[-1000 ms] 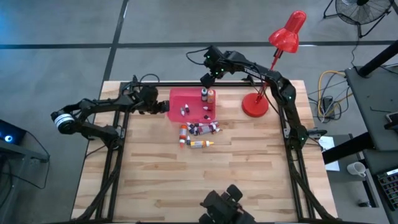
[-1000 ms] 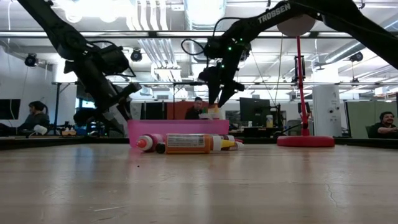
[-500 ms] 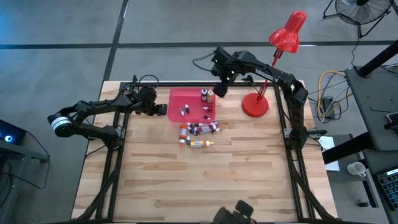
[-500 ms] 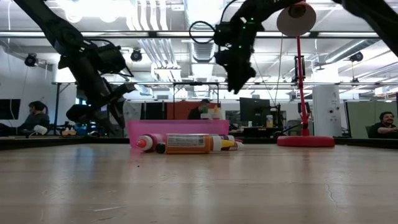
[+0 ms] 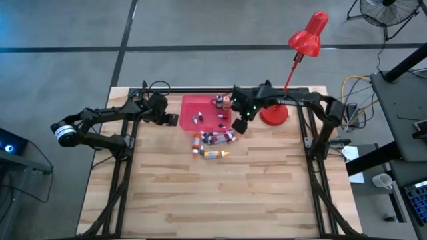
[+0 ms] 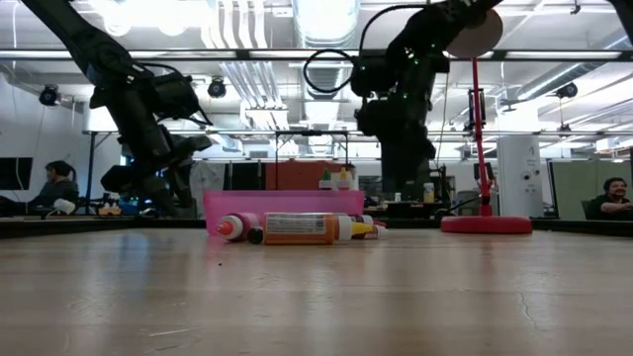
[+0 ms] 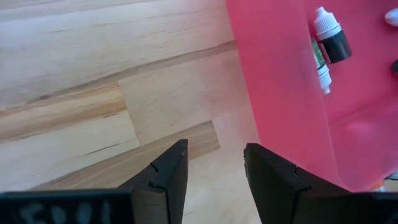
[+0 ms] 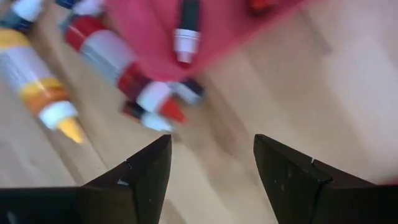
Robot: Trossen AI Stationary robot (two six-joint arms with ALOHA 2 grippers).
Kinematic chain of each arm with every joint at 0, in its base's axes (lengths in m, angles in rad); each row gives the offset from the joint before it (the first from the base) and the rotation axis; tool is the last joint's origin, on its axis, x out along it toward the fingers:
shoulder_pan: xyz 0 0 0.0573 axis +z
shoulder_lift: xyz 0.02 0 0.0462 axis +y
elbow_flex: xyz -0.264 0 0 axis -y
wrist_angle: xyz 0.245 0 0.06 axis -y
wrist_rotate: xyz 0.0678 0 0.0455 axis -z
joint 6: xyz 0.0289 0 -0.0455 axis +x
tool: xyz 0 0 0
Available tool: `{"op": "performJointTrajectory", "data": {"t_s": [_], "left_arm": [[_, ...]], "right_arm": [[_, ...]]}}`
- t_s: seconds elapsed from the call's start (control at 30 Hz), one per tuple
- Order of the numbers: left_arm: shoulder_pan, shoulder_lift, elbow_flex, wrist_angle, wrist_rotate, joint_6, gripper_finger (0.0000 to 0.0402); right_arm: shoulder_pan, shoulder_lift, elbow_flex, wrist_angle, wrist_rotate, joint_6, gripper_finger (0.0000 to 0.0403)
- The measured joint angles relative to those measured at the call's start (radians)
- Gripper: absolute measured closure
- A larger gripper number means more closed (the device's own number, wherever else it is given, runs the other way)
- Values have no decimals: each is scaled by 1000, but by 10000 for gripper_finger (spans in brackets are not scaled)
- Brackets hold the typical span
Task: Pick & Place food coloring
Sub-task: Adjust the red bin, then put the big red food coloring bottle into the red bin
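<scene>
A flat pink-red tray (image 5: 205, 110) lies at the table's far middle and holds a few small food coloring bottles (image 5: 197, 119), two of them upright at its far right corner (image 5: 221, 101). Several more bottles lie on their sides on the wood just in front of the tray (image 5: 215, 139), among them an orange one (image 6: 297, 228). My right gripper (image 5: 239, 125) hangs open, pointing down, by the tray's near right corner, above the lying bottles (image 8: 124, 68). My left gripper (image 7: 214, 168) stands open over bare wood at the tray's left edge (image 7: 273, 93).
A red desk lamp stands with its base (image 5: 273, 113) on the table just right of my right gripper, its head (image 5: 308, 35) raised beyond the far edge. The near half of the wooden table (image 5: 213, 193) lies bare. People sit in the room behind (image 6: 57, 186).
My right gripper has swung from beyond the tray's far right corner toward the table's near edge and sunk, ending at the tray's near right corner, tipped more steeply down. Its fingers stay open. The bottles and tray lie as before.
</scene>
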Motion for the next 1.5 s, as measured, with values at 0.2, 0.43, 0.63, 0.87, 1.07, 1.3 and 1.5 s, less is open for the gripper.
{"op": "performJointTrajectory", "data": {"t_s": [0.2, 0.43, 0.63, 0.87, 1.07, 1.3, 1.5], "left_arm": [[0, 0, 0, -4, 7, 11, 271], [0, 0, 0, -13, 19, 11, 271], [0, 0, 0, -13, 19, 18, 271], [0, 0, 0, -13, 19, 29, 271], [0, 0, 0, -14, 19, 38, 271], [0, 0, 0, -25, 19, 56, 271], [0, 0, 0, -38, 19, 84, 271]], "right_arm": [[64, 1, -69, 176, 107, 160, 184], [72, 21, -82, 230, 134, 251, 184], [75, 68, -71, 260, 106, 276, 184], [74, 74, -42, 283, 176, 310, 184], [64, 69, -14, 275, 244, 309, 184], [73, 59, -14, 167, 144, 134, 184], [122, 61, -33, 76, -21, -209, 184]]}}
